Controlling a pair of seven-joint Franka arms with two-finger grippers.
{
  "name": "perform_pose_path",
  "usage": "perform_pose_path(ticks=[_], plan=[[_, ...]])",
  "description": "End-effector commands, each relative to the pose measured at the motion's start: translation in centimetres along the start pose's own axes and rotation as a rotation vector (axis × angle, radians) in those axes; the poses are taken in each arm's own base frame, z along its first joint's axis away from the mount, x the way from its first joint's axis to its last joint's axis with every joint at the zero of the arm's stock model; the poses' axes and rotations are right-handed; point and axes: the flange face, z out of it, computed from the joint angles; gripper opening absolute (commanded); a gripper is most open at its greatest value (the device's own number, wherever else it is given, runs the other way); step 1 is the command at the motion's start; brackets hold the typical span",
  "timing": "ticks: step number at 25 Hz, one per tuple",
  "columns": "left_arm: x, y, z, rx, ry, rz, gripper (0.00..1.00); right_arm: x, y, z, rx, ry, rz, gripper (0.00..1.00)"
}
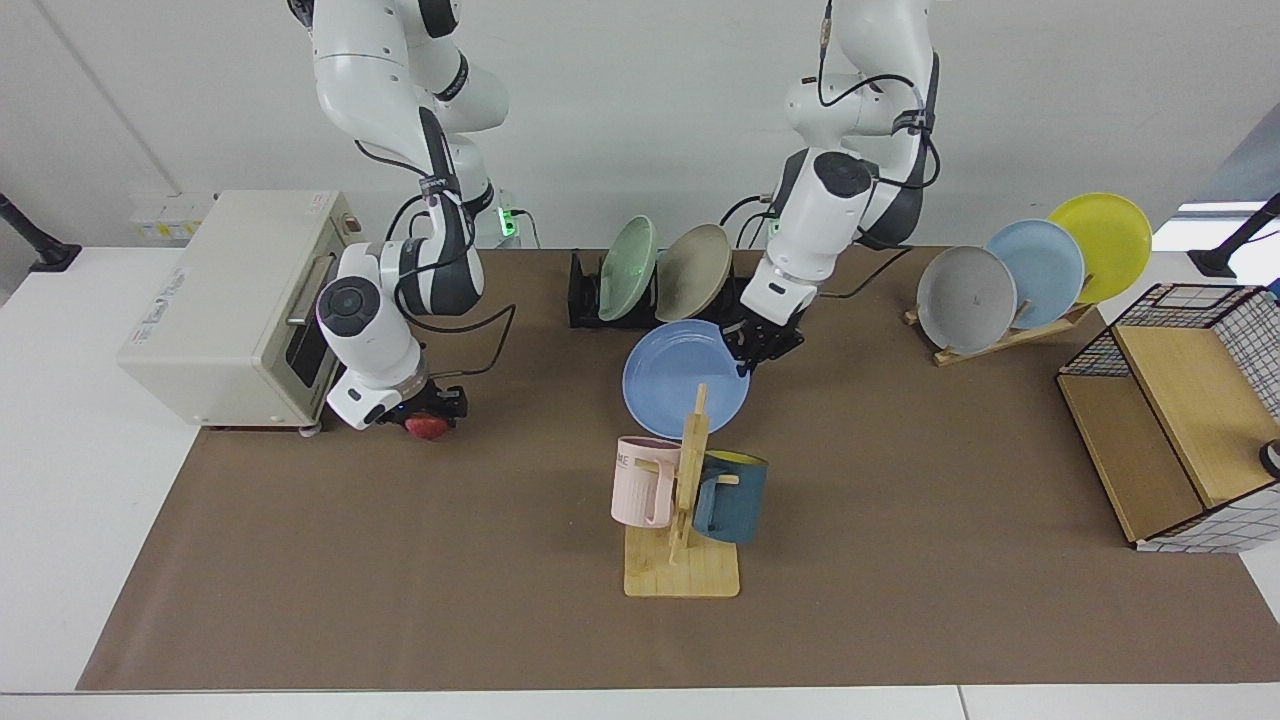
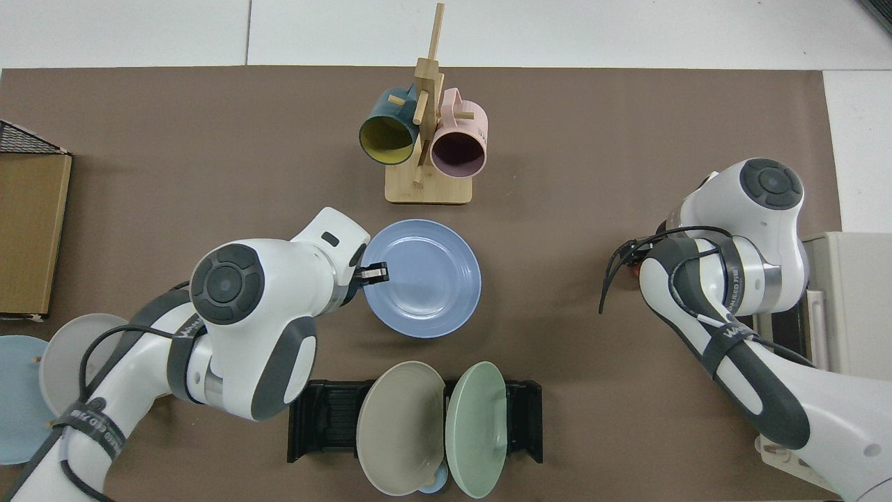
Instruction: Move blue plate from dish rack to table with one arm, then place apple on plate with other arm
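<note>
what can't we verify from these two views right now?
- Small red apple: facing view shows only part under the right gripper; top view, the arm hides it.
- Round periwinkle-blue plate, held by the left gripper: neither view settles whether it touches the brown mat.

Left gripper (image 1: 757, 347) reaches low over mid-table, fingers clamped shut. Right gripper (image 1: 432, 408) hangs low at its own side, fingers partly open.
</note>
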Motion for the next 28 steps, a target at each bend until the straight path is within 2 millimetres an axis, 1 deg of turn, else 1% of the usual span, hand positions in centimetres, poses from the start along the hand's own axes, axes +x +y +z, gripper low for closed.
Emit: perform_pose_path(ticks=[1,5,10,12,13,14,16,17,18,22,25,26,28], plan=[[-1.0,0.1,3.6,-0.029,0.01,-0.013,0.0,0.7,0.0,-2.9,0.007,0.048,0.02,0.0],[-1.4,-0.5,4.2,-0.018,-0.004,0.014,0.0,0.8,0.2,-6.1,0.004,0.066,0.019,0.0],[-2.1,-1.1,4.9,-0.006,-0.019,0.035,0.0,0.8,0.2,-11.2,0.007,0.083,0.019,0.0],[-2.2,-0.8,4.9,-0.007,-0.018,0.047,0.0,0.8,0.3,-13.6,0.006,0.085,0.02,0.0],[-2.2,-0.7,5.0,-0.008,-0.015,0.046,0.0,0.8,0.3,-14.1,0.008,0.082,0.021,0.0],[-2.2,-0.7,5.1,-0.009,-0.015,0.049,0.13,0.6,0.3,-15.1,0.01,0.089,0.021,0.0],[-2.1,-0.7,5.0,0.002,-0.015,0.072,0.6,0.4,0.5,-16.3,0.004,0.1,0.021,0.0],[-2.0,-0.8,5.0,0.008,-0.013,0.091,0.88,0.4,0.5,-16.8,0.004,0.103,0.021,0.0],[-1.8,-1.1,5.0,0.016,-0.011,0.114,1.0,0.2,0.5,-17.3,0.006,0.105,0.021,0.0],[-0.5,-1.3,4.3,0.031,-0.005,0.14,1.0,0.1,0.3,-17.4,0.015,0.105,0.025,0.0],[0.5,-1.3,3.3,0.056,-0.006,0.16,1.0,0.0,0.0,-17.7,0.017,0.112,0.066,0.0],[1.0,-1.6,2.8,0.067,-0.01,0.159,1.0,0.0,-0.1,-17.8,0.018,0.115,0.08,0.0],[1.9,-2.3,2.0,0.095,-0.022,0.161,1.0,0.0,-2.0,-17.8,0.02,0.115,0.076,0.0]])
